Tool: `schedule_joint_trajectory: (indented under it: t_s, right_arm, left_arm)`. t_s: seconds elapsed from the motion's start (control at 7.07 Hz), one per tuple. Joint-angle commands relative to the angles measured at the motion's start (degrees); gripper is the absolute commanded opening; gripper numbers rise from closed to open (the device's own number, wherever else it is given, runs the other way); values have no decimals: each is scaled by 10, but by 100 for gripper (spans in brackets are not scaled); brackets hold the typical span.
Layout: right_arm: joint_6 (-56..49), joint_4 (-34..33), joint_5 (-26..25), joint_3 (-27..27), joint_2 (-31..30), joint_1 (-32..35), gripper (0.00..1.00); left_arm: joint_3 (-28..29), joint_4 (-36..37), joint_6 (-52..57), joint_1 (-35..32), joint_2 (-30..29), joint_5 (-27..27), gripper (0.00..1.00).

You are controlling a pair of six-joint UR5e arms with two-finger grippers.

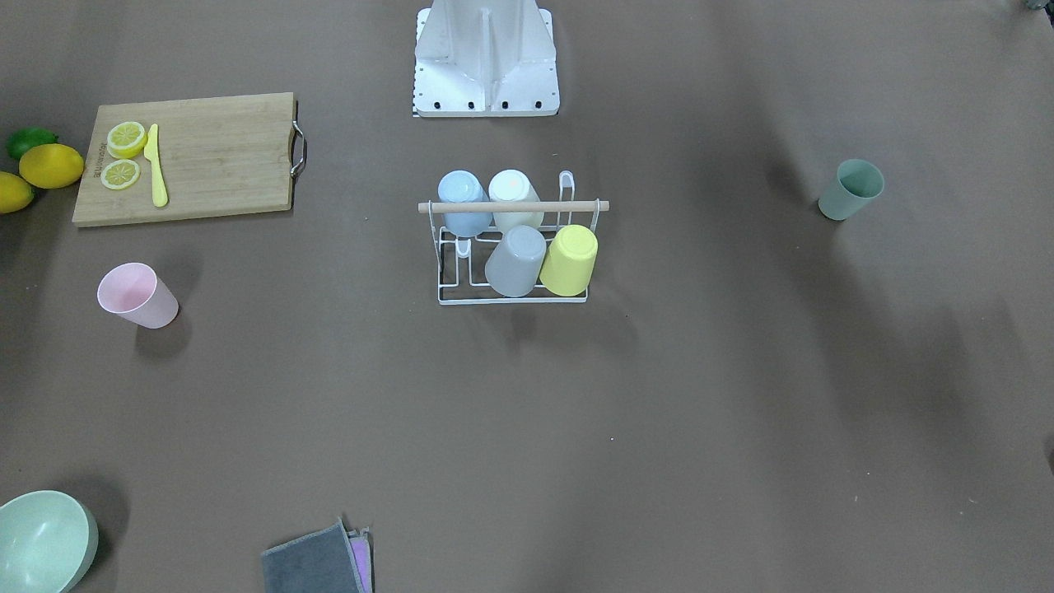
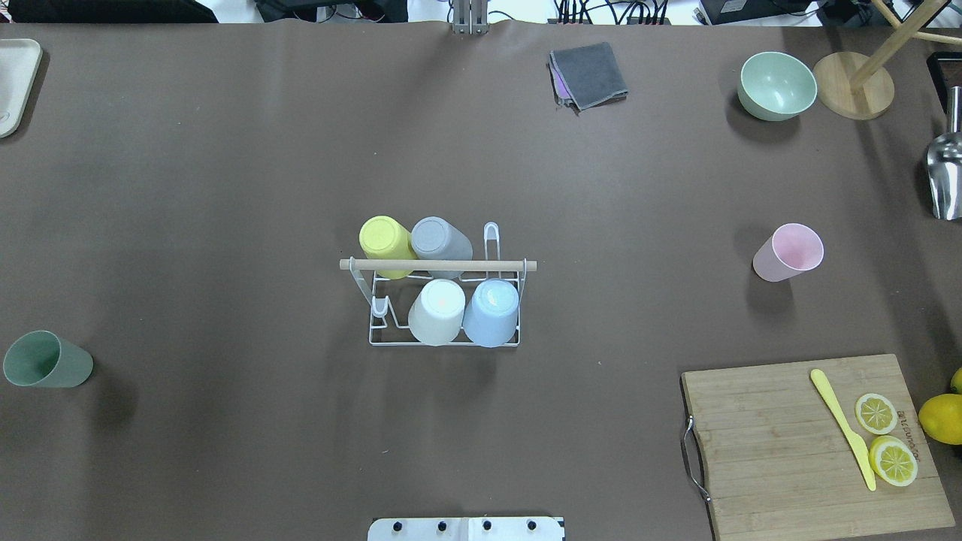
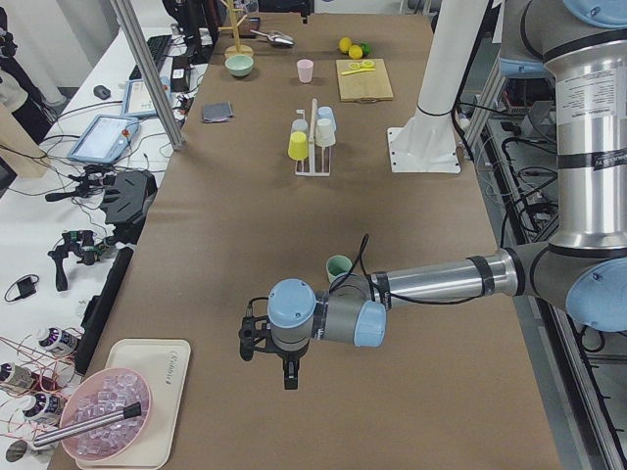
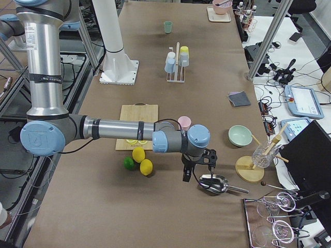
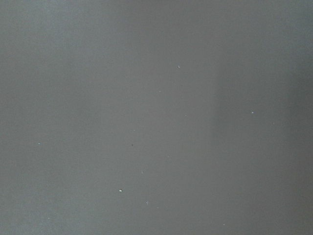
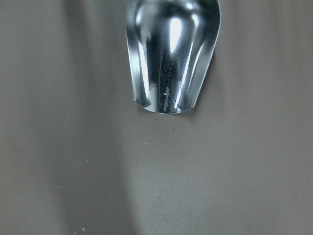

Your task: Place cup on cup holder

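The white wire cup holder with a wooden dowel handle stands mid-table, also in the overhead view. Several cups sit upside down on it: blue, cream, grey and yellow. A green cup stands upright at the robot's left and a pink cup at its right. My left gripper hangs beyond the green cup near the table's left end. My right gripper hangs over a metal scoop. I cannot tell whether either is open or shut.
A cutting board holds lemon slices and a yellow knife, with lemons and a lime beside it. A metal scoop, a green bowl, a wooden stand and a grey cloth lie at the far right.
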Motion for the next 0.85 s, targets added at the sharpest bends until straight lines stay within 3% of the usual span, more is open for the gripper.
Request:
schedule_joint_trajectory:
  t_s: [0.0, 0.71]
  right_arm:
    - [1, 0, -2, -1, 2, -1, 99]
    - [2, -1, -2, -4, 14, -10, 99]
  left_arm:
    - [0, -1, -2, 1, -1, 0, 98]
    - [3, -1, -2, 0, -8, -3, 98]
